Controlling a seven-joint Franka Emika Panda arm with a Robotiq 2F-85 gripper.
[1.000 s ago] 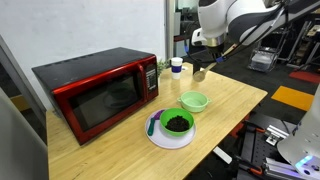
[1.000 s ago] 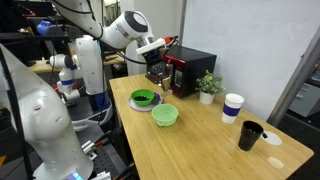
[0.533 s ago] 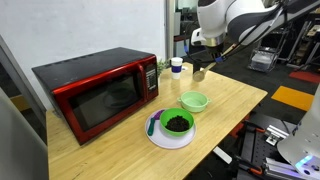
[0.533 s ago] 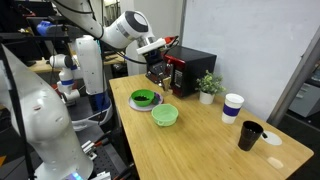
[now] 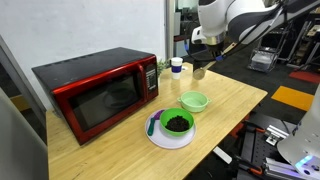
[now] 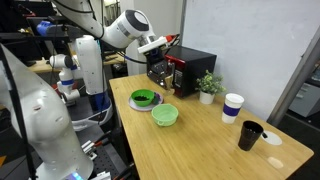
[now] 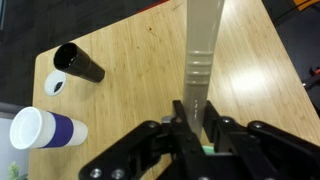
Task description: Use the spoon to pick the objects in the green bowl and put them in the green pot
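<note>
One spoon in the hand

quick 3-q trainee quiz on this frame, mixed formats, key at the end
1. True or false: the gripper is shut on the spoon.
2. Multiple choice: the green pot stands on A) a white plate, B) a wooden board, C) a folded towel.
3. Fill in: the utensil beside the green pot is ___ in colour.

Key: 1 true; 2 A; 3 teal and purple.
</note>
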